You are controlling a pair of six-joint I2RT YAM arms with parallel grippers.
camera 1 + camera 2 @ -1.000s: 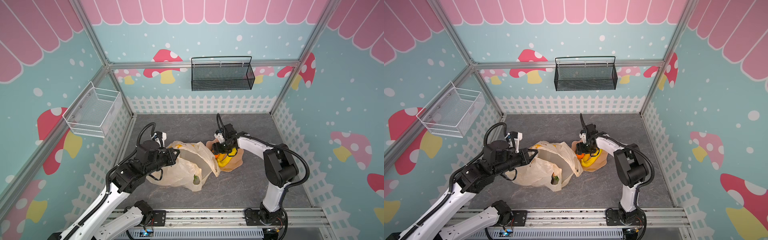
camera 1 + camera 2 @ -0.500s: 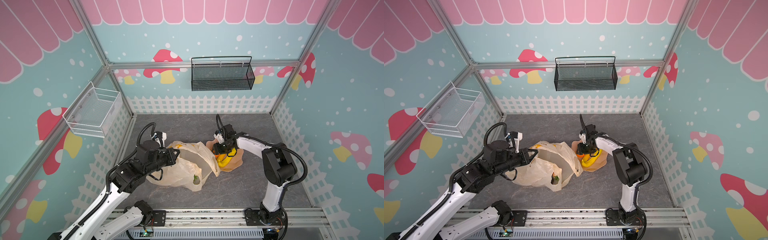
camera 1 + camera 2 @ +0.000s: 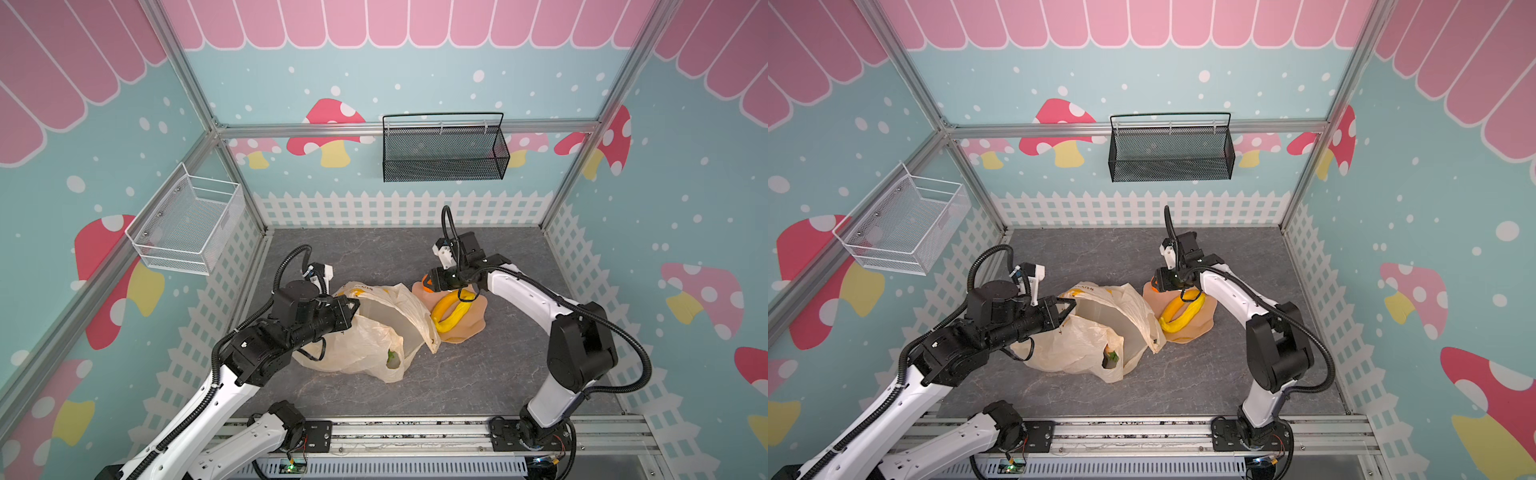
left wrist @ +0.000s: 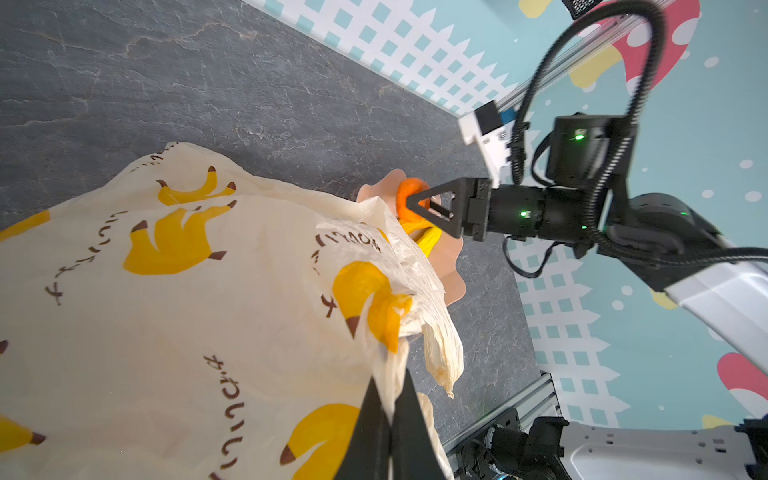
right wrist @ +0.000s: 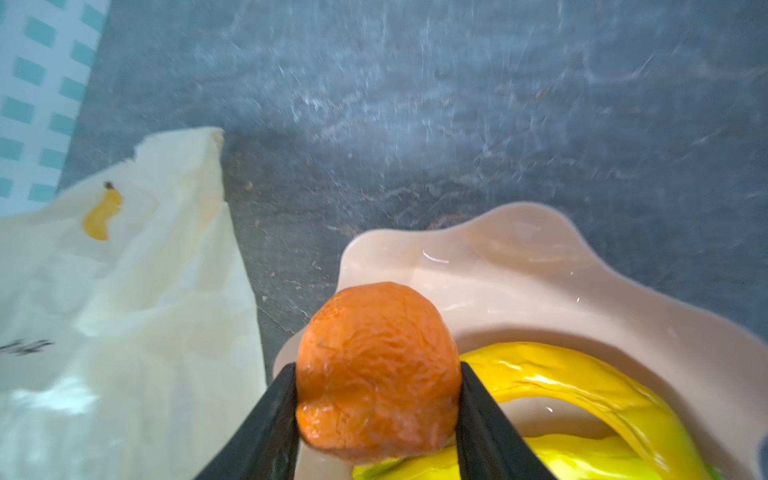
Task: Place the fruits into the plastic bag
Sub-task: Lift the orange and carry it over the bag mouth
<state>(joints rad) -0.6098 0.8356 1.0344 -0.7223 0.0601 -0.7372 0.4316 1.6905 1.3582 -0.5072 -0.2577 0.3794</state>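
Arm, left: comes up from the front rail, elbow bent, forearm nearly level and reaching rightward over the grey tabletop [image 3: 498, 374]. The left gripper [image 4: 390, 399] sits at the bag's far-left rim with its jaws clenched on a fold of the film.

Arm, right: stands up from the front rail at the right, elbow raised, forearm stretched back and leftward. The wrist is turned so that the right gripper [image 5: 378, 365] points toward the bag. Its jaws are part-way apart and clamped on an orange [image 5: 374, 332], one finger against each flank.

Orange: wrinkled skin, held over the plate's edge nearest the bag (whether it clears the plate's surface cannot be told).

Plastic bag [image 3: 365, 345]: cream, translucent and crinkled, printed with banana bunches and brown lettering. It lies on the tabletop between the two arms, its mouth gaping toward the plate, with a flap lapping over the plate's near edge. A green-topped piece [image 3: 1111, 357] shows inside through the handle hole; its kind is not tellable.

Bananas [image 3: 451, 309]: yellow bunch lying on the plate, just beside the held orange.

Plate [image 5: 519, 257]: glossy pink with a wavy rim, on the tabletop right of the bag.

Fittings: black mesh basket [image 3: 442, 151] on the rear wall and white wire basket [image 3: 187, 226] on the left wall, both well above the tabletop.
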